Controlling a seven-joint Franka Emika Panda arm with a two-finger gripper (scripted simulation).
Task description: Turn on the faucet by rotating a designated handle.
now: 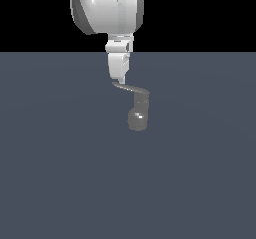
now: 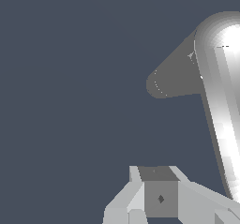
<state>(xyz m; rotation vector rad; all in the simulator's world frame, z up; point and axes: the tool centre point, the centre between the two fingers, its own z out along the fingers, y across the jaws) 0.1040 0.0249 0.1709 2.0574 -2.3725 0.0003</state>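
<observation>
Gripper (image 1: 118, 79) points straight down, tip at the free end of the handle (image 1: 131, 88); finger spread can't be made out. Handle runs toward the exterior view's right to the faucet (image 1: 138, 112), standing mid-floor (image 1: 60, 173).

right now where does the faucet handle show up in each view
Exterior view: the handle is a thin grey lever just above centre, running from the gripper tip to the faucet cylinder.
Wrist view: the handle is the big bright curved bar along one edge.
Shared landmark: the gripper beside the handle's end.
</observation>
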